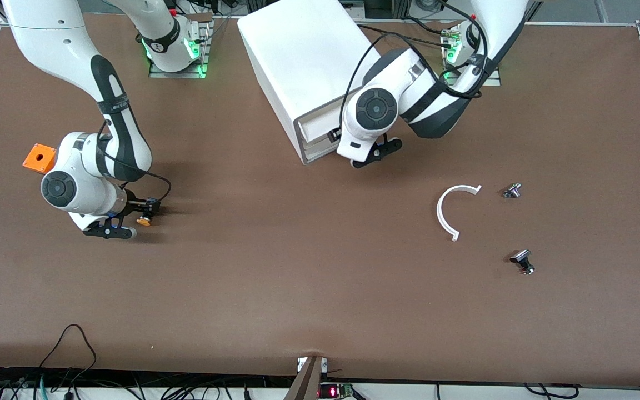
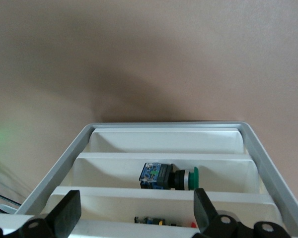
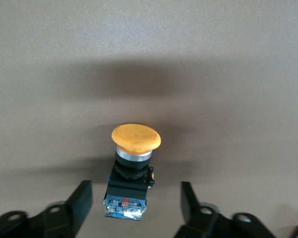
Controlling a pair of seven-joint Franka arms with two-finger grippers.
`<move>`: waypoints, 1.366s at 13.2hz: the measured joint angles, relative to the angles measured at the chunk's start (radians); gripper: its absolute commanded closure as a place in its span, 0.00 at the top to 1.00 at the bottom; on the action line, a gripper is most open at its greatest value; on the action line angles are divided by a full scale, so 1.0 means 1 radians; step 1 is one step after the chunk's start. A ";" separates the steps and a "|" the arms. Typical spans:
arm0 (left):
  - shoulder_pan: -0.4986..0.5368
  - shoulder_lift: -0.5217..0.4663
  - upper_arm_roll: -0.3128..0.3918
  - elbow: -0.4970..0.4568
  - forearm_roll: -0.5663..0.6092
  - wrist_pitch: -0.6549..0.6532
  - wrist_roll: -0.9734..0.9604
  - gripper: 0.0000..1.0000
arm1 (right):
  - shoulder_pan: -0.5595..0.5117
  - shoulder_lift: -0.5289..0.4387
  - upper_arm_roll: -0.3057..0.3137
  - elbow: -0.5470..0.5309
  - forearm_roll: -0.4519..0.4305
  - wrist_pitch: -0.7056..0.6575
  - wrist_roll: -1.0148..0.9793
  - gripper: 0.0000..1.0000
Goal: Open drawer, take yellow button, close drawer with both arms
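The button (image 1: 143, 221), orange-yellow cap on a black body, lies on its side on the table near the right arm's end. In the right wrist view the button (image 3: 134, 148) lies between the open fingers (image 3: 82, 203) of my right gripper (image 3: 135, 208), with gaps on both sides. My right gripper (image 1: 146, 213) is low over it. My left gripper (image 1: 333, 135) is at the front of the white cabinet (image 1: 298, 61), against a drawer (image 1: 315, 128). In the left wrist view its fingers (image 2: 69, 213) are open, apart over the cream slat fronts (image 2: 139, 206).
An orange square box (image 1: 39, 158) stands by the right arm's wrist. A white curved piece (image 1: 449, 208) and two small silver-and-black parts (image 1: 512, 190) (image 1: 523, 261) lie toward the left arm's end. A green-capped button (image 2: 171, 177) lies in one drawer.
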 measured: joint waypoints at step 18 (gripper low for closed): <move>0.008 -0.029 -0.055 -0.037 0.000 -0.009 -0.009 1.00 | -0.009 -0.324 -0.003 0.293 -0.019 -0.444 -0.077 1.00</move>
